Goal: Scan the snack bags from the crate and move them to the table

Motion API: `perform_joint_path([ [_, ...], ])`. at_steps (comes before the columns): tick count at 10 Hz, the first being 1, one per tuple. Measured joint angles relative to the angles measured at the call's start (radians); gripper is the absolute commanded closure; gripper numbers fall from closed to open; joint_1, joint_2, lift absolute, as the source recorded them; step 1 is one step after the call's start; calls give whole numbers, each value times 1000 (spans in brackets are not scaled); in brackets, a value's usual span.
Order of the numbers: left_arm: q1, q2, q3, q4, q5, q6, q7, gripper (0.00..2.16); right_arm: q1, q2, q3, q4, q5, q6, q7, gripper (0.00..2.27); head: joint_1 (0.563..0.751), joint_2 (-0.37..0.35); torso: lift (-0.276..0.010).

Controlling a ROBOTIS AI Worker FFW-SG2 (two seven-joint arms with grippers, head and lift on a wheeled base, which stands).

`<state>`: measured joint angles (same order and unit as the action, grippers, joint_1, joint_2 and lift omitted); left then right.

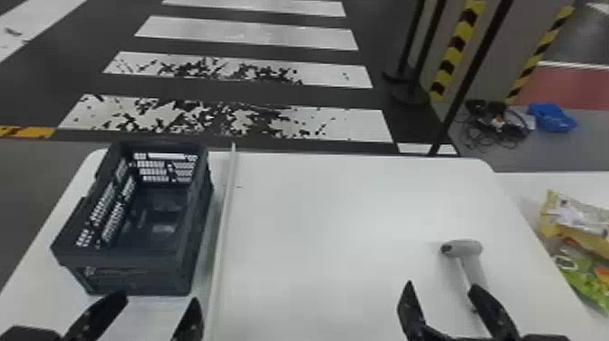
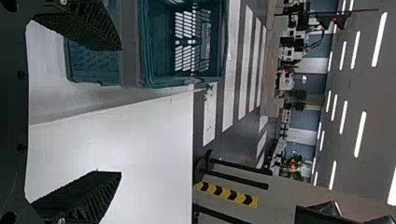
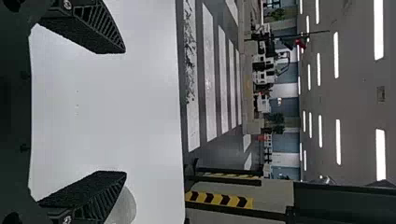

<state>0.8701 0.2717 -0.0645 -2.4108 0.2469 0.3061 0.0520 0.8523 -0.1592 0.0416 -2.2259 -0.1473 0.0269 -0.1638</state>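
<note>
Yellow bag (image 1: pixel 574 222): among the snack goods, on the white side surface (image 1: pixel 521 183) at the robot's right, lying against or over the green bag (image 1: pixel 584 272); contact between the two not settled.
Grey scanner (image 1: pixel 471 258): lying on the main surface (image 1: pixel 340 217), towards its right side, handle towards the robot.
Dark crate (image 1: pixel 181 267): upright at the left of the main surface, beside the pale strip (image 1: pixel 224 226); no bag made out inside.
Left fingers (image 1: pixel 191 322): spread apart, nothing between them, near the crate's close end.
Right fingers (image 1: pixel 410 308): likewise parted, with no load, near the scanner's handle (contact with it cannot be confirmed from the head view).
Step in hand: judged to be at or near the finish, with bags out of the crate and the scanner laid down; whether each bag was read cannot be verified.
Next move: if the crate is truly done with, draw both arms back, the right one without nudging the scanner; otherwise, the left should reach over the rim for whatever remains.
Hard to make out: the bags run past the head view's right edge, so no firm count; the crate floor is dark, its pale patches unidentified; the handle's lower end is partly covered.
</note>
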Motion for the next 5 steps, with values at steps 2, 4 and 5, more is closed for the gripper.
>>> perform_joint_path([
  [2,62,-10,4,7,0,-83,-3,39,77,-12,11,-1,4,-150,-2,83,695,-103,-95],
  [4,99,-20,-5,23,-4,-166,-9,39,124,-28,36,4,14,-222,-3,83,695,-89,-95],
  [5,106,-21,-12,34,-7,-205,-10,39,136,-31,48,8,21,-239,-5,83,695,-86,-95],
])
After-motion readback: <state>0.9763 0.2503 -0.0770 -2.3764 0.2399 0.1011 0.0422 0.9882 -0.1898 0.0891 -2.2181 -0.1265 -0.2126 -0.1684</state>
